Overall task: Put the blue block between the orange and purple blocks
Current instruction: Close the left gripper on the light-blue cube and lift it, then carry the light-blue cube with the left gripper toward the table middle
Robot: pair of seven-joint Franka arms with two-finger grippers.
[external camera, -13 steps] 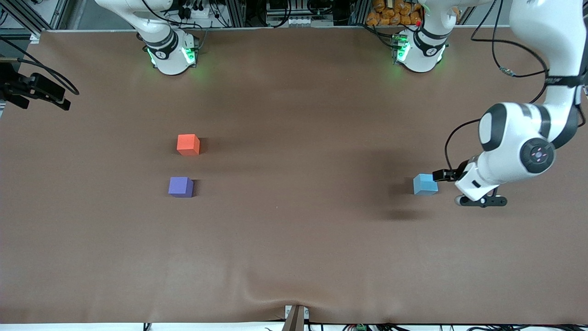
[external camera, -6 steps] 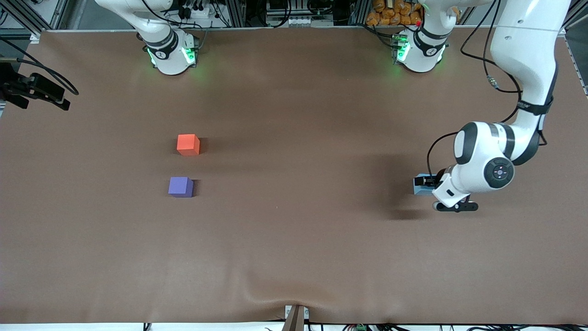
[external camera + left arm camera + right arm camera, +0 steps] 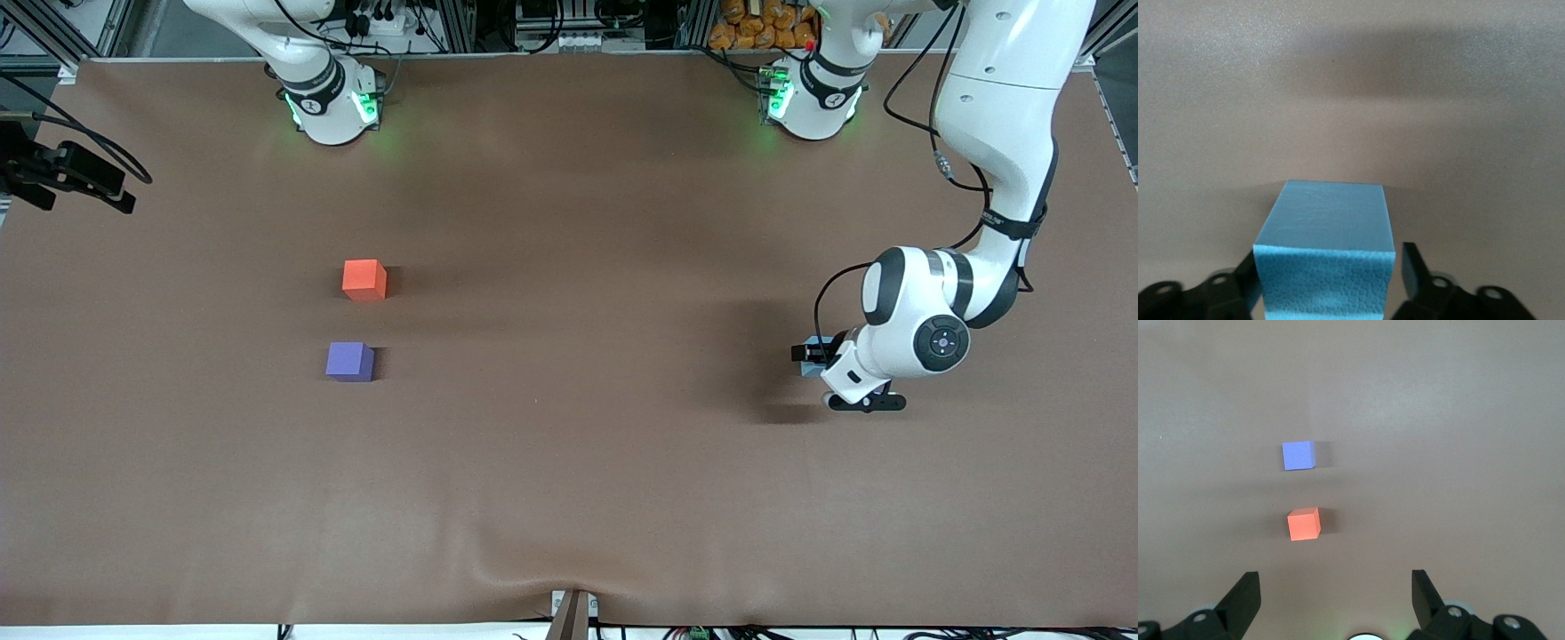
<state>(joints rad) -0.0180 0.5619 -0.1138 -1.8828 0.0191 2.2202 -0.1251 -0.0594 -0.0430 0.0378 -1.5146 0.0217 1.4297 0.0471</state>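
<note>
The blue block (image 3: 1325, 257) is straddled between the left gripper (image 3: 1328, 273)'s narrowed jaws, which are still closing and have not yet gripped it, while the right gripper (image 3: 1335, 597) is held wide above the orange block (image 3: 1303, 524).

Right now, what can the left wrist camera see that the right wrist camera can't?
Only the left wrist view shows the blue block, sitting between the left gripper fingers on the table. Only the right wrist view shows the orange block and the purple block, lying apart with a gap between them, under the open right gripper, which waits. Both views show the brown table cover.
</note>
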